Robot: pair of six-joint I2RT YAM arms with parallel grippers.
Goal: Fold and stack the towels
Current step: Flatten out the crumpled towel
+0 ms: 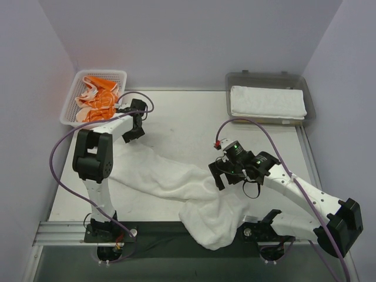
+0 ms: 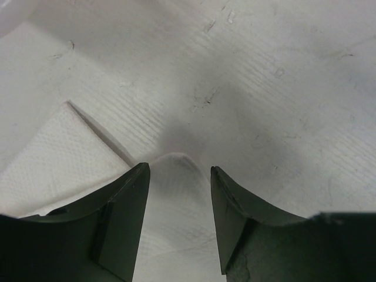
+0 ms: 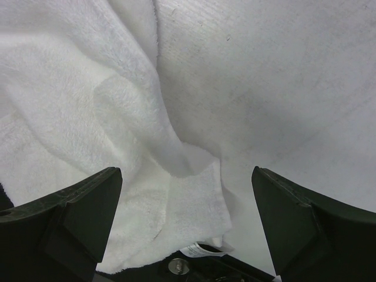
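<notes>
- Dark fingers (image 2: pixel 126 205) of the left gripper (image 2: pixel 179 170) are seen nearest, and a rather narrow gap is seen between them.
- Between these jaws a rounded fold of the white towel (image 1: pixel 170 176) is found. It is not yet pinched.
- To the left of the left jaws a flat corner of the same towel is spread on the table (image 1: pixel 188 117), and bare table is seen ahead of them.
- The jaws of the right gripper (image 3: pixel 187 173) are set wide apart, and nothing is gripped by them.
- Between the right jaws a thin edge of the towel is laid, with a small label (image 3: pixel 200 251) near it. Thick folds are heaped ahead and to the left of these jaws, and bare table is seen to their right.
- From above, the towel is seen as a long crumpled band that reaches from the left jaws to the right jaws, and its bunched end is laid at the near table edge.
- Just beyond the left jaws an orange-and-white towel (image 1: pixel 97 97) is piled in a white mesh basket (image 1: pixel 69 108).
- Well beyond the right jaws a folded white towel (image 1: pixel 267 101) is laid in a grey tray (image 1: pixel 230 88).
</notes>
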